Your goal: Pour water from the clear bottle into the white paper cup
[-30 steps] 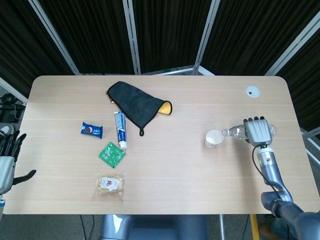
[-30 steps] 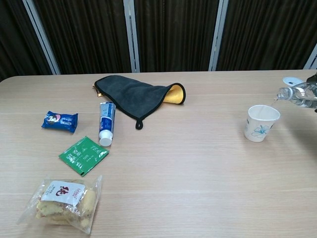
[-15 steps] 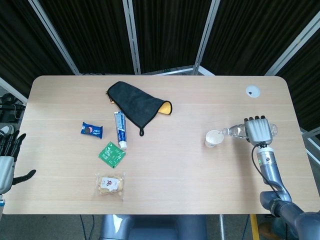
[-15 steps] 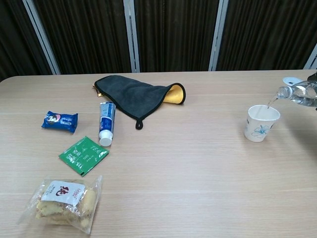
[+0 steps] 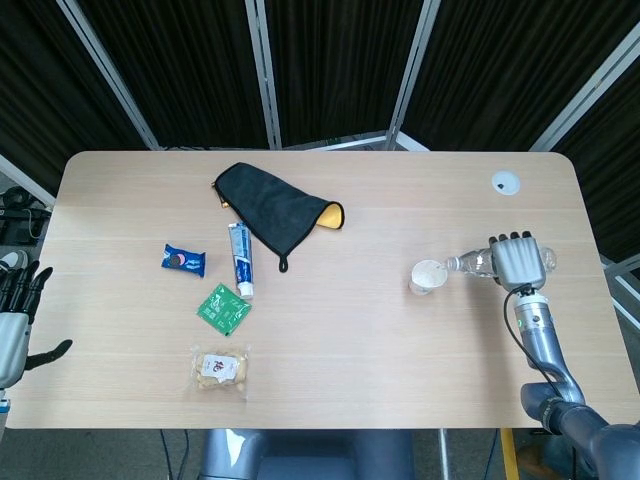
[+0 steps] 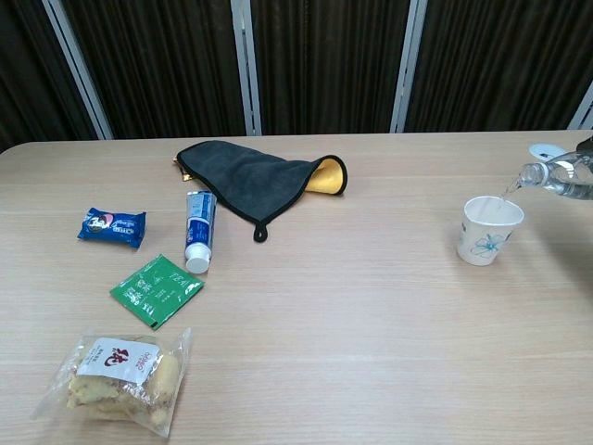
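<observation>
My right hand (image 5: 517,261) grips the clear bottle (image 5: 470,264), which lies tipped almost level with its neck pointing left. In the chest view the bottle (image 6: 556,177) enters from the right edge, its mouth just above the rim of the white paper cup (image 6: 488,230), and a thin stream of water runs into it. The white paper cup (image 5: 427,277) stands upright on the table's right side. My left hand (image 5: 14,322) hangs open off the table's left edge, holding nothing.
On the left half of the table lie a dark cloth (image 5: 276,209), a toothpaste tube (image 5: 240,259), a blue snack packet (image 5: 184,260), a green sachet (image 5: 224,308) and a bagged pastry (image 5: 221,370). A white disc (image 5: 505,182) sits far right.
The bottle has hardly moved in the chest view, with the stream still showing. The cup and left hand have not moved.
</observation>
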